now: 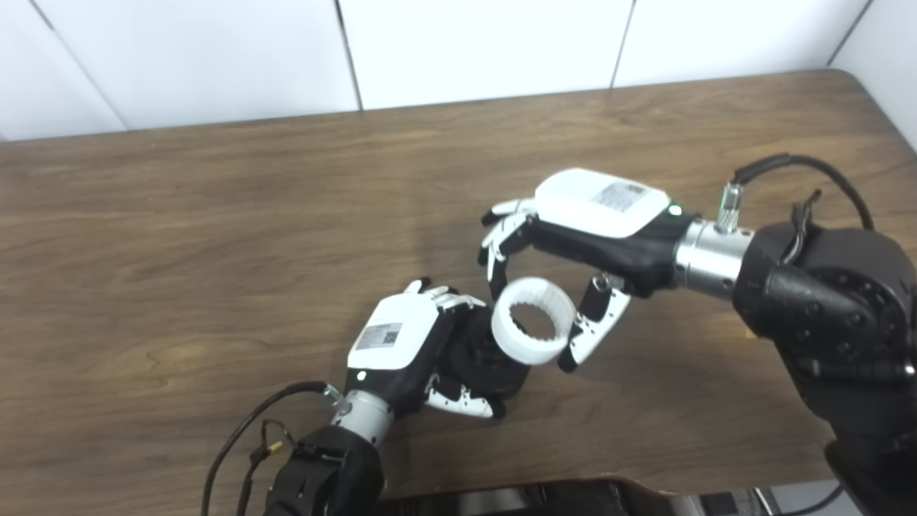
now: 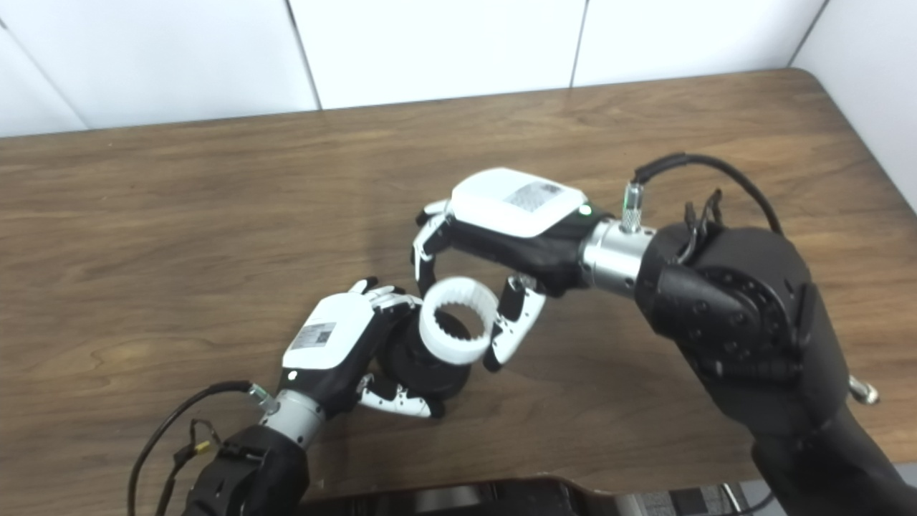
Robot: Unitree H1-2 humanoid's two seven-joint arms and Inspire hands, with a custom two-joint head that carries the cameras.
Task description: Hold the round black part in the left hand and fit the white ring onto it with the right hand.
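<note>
My left hand (image 1: 408,355) is shut on the round black part (image 1: 487,362), gripping it low over the table near the front edge. The white ring (image 1: 534,319), toothed on its inner wall, is pinched between the fingers and thumb of my right hand (image 1: 573,244), which reaches in from the right. The ring is held tilted in the air above the upper right of the black part and overlaps it in view; it is not yet seated on the part. Much of the black part is hidden behind the ring and my left hand's fingers (image 2: 394,401).
The brown wooden table (image 1: 215,236) stretches wide to the left and back, ending at a white panelled wall (image 1: 466,43). Black cables trail from my left wrist (image 1: 243,444) and another loops over my right forearm (image 1: 802,168). A dark edge lies at the bottom (image 1: 530,498).
</note>
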